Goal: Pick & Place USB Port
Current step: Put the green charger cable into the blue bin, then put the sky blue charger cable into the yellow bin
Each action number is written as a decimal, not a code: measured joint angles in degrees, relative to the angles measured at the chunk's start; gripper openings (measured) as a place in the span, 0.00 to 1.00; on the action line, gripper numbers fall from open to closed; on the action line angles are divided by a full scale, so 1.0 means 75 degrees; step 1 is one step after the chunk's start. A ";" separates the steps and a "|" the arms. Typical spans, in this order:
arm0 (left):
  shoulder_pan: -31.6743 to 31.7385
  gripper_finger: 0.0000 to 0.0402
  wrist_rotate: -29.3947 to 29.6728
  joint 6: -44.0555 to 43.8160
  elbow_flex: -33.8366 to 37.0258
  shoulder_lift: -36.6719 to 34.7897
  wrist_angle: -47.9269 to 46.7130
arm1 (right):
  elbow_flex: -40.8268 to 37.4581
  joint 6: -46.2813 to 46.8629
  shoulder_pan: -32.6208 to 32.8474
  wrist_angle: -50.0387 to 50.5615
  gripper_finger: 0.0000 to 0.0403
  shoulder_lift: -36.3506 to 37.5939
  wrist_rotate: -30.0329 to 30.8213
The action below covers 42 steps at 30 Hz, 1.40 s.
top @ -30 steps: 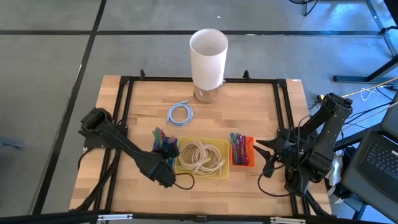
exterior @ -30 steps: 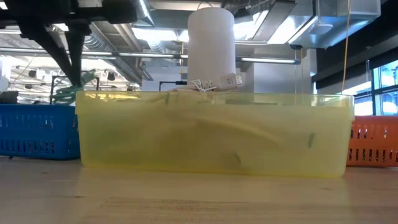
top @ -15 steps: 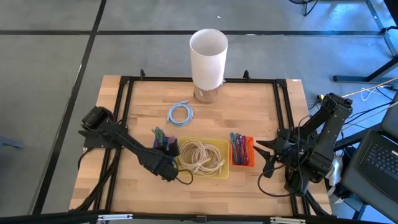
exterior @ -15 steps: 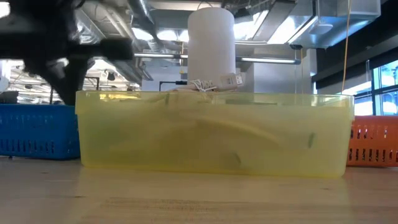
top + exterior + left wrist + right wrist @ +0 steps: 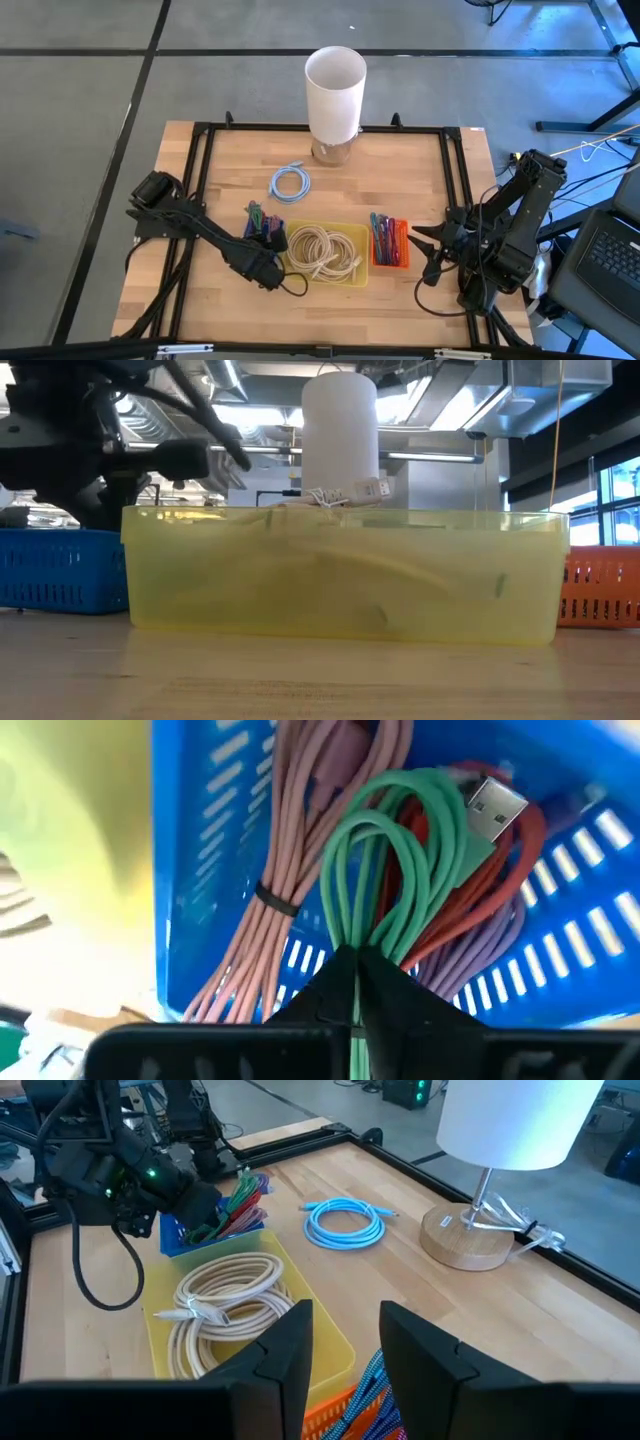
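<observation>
- The tabletop was a pale wooden slab in a black frame, with a white lamp standing at its far edge.
- The yellow bin sat near the front edge and held a coil of cream cable; an orange basket of mixed-colour cables lay just beside it on the right.
- The blue basket lay against the yellow bin's left side and held bundled USB cables: pink, red, purple and green.
- A light blue cable coil lay loose on the wood between the lamp and the baskets.
- The left gripper was over the blue basket, its jaws closed down tight on the looped strands of the green USB cable.
- The right gripper waited at the right edge of the tabletop, well apart from the work, its jaws partly open and holding nothing.
- The green cable looked light and limp, likely to sag and swing when lifted, and its smooth jacket seemed liable to slide through a narrow pinch.
- Its loops lay tangled among the red and pink bundles, so neighbours could well be dragged up with it.
- The silver plug was the only stiff part; gripping several strands together mid-bundle, as here, seemed the surer hold.
</observation>
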<state>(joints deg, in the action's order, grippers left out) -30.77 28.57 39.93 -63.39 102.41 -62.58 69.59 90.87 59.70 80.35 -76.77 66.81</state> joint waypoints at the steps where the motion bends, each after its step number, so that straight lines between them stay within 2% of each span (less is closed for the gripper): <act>1: -0.0017 0.03 -0.0096 -0.0019 -0.0048 0.0000 0.0002 | -0.0001 0.0000 0.0000 -0.0002 0.30 0.0000 0.0000; 12: -0.0270 0.24 -0.0055 -0.0938 -0.0886 0.0000 -0.0327 | -0.0001 0.0017 0.0000 0.0001 0.30 0.0000 0.0000; 15: -0.0316 0.30 0.0152 -0.1938 -0.1208 -0.0038 -0.0766 | -0.0001 0.0017 0.0000 0.0001 0.30 0.0000 0.0000; 18: -0.0259 0.33 -0.0142 -0.3572 -0.1491 -0.0304 -0.0935 | -0.0001 0.0017 0.0000 -0.0002 0.30 0.0000 0.0000; 21: -0.0075 0.34 -0.0769 -0.5035 -0.1407 -0.0967 -0.0544 | -0.0001 0.0017 0.0000 -0.0002 0.30 0.0000 0.0000; 23: 0.0035 0.34 -0.0832 -0.5579 -0.1121 -0.1613 -0.0167 | -0.0001 0.0017 0.0000 0.0001 0.30 0.0003 0.0000; 29: 0.0367 0.32 0.0304 -0.5774 0.0037 -0.3715 0.1412 | -0.0001 0.0017 0.0000 -0.0082 0.30 0.0003 0.0003; 31: 0.0754 0.31 0.0356 -0.5902 0.0389 -0.4330 0.2075 | -0.0001 0.0017 0.0000 -0.0125 0.30 0.0003 0.0000; 36: 0.2422 0.31 -0.1563 -0.5879 0.0972 -0.5206 0.2809 | -0.0001 0.0016 0.0000 -0.0174 0.30 0.0003 0.0004; 42: 0.4519 0.31 -0.3042 -0.4983 0.1100 -0.4872 0.2981 | 0.0001 0.0015 -0.0032 -0.0174 0.30 0.0003 0.0004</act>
<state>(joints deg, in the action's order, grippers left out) 3.12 5.76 2.56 -55.13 65.87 -40.23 69.60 90.98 59.46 79.05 -76.75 66.83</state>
